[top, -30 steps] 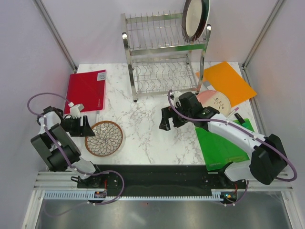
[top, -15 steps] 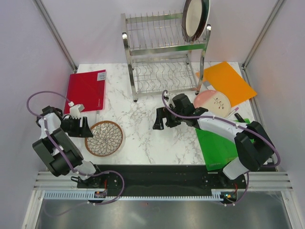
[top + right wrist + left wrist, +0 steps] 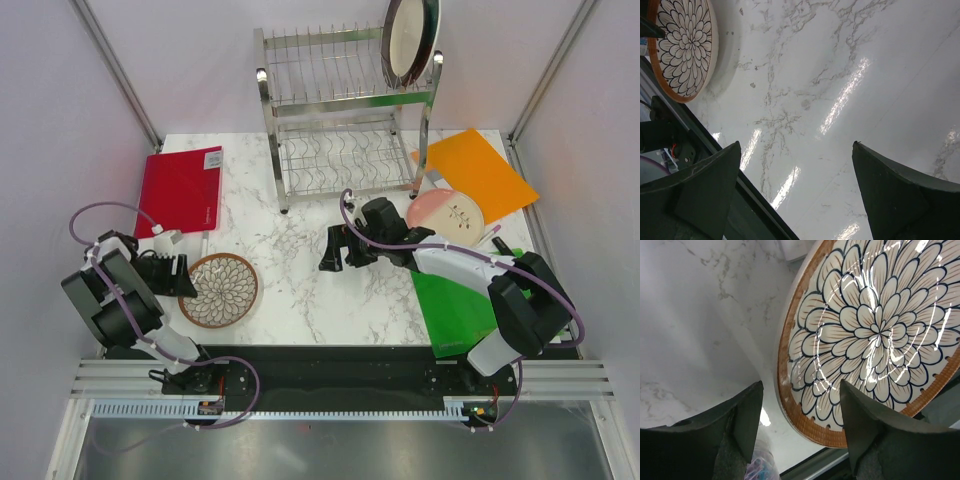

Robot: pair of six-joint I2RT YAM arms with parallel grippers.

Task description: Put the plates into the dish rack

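Left gripper [image 3: 800, 405]: jaws spread either side of the brown plate [image 3: 218, 290] rim at its 9 o'clock; contact unclear, possibly none. The plate lies flat on the table [image 3: 300, 295], with the dish rack [image 3: 345, 110] off at 1 o'clock. Right gripper [image 3: 335, 250]: spread, empty. Risk: closing skids the plate toward 3 o'clock, or a shallow rim pinch slips.

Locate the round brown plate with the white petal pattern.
Top view: the brown petal plate lies on the left of the marble table, near the red rectangular board, the open left gripper at its rim.
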